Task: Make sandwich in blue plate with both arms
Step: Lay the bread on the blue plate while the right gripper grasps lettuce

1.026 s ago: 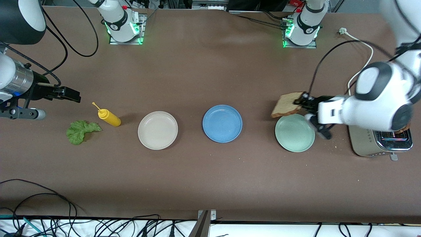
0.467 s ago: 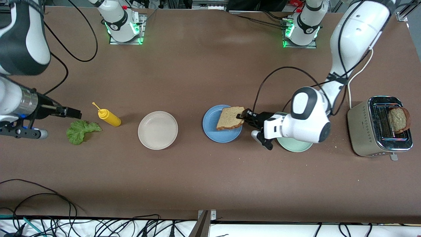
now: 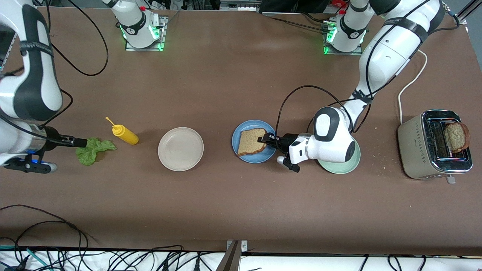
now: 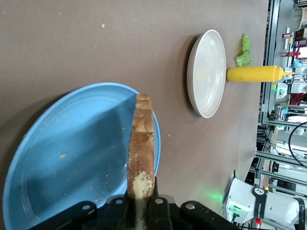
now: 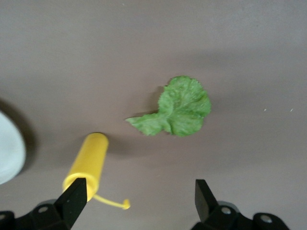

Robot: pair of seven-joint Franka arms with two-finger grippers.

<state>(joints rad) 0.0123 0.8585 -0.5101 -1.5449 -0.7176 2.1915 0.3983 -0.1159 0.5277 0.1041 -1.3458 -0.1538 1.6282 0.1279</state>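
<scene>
While the left gripper (image 3: 263, 140) pinches a bread slice (image 3: 251, 141) by one edge, jaws pressed together on it, the slice sits tilted over the blue plate (image 3: 244, 130), low end at the plate. Right gripper (image 3: 83, 142) hangs over the lettuce leaf (image 3: 92, 149), jaws spread wide, nothing between them. Landmark is the blue plate: beige plate (image 3: 180, 148) beside it toward the right arm's end of the bench, then mustard bottle (image 3: 125, 134), then lettuce. Green plate (image 3: 340, 167) and toaster (image 3: 433, 150) toward the left arm's end

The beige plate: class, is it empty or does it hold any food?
Empty. The beige plate shows a bare surface in the front view, and the left wrist view also shows nothing on it.
</scene>
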